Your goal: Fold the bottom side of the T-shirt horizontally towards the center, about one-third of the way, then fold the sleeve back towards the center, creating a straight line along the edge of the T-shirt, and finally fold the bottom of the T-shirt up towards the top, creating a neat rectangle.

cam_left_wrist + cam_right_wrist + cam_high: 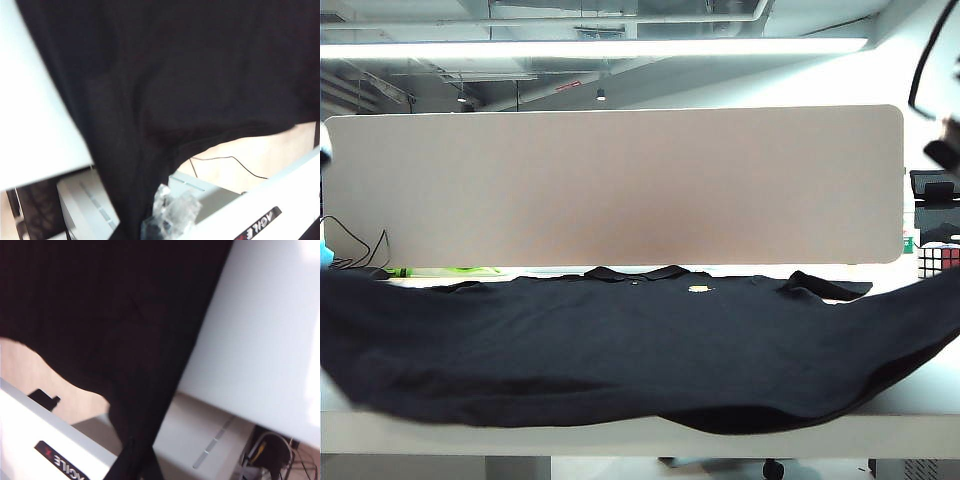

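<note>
The T-shirt (620,340) lies spread across the white worktop (920,405), collar (635,272) toward the far edge, the yellow chest logo (699,289) just beside the collar. One sleeve (825,287) lies flat near the far right of the worktop.

The hem (620,420) is lifted at both ends: the cloth rises toward the left and right borders of the exterior view and sags in the middle, where it droops near the worktop's near edge. Shadow shows under the sagging right part.

Neither arm shows clearly in the exterior view.

Left wrist view: black cloth (175,90) fills most of the frame and narrows into a bunch running down to the left pincer (131,231). The fingers themselves are hidden by the cloth; the jaws read as closed, and the taut bunch indicates a grip on the hem. The worktop's edge (40,150) lies beside the cloth. A crumpled clear plastic piece (172,212) shows below.

Right wrist view: black cloth (100,315) likewise gathers into a narrow strip down to the right pincer (134,465). Fingers hidden; jaws closed, gripping the hem. The worktop (260,350) lies beside the cloth.

Behind the worktop stands a pale divider panel (615,185). A black wire basket sits at the far right edge.
</note>
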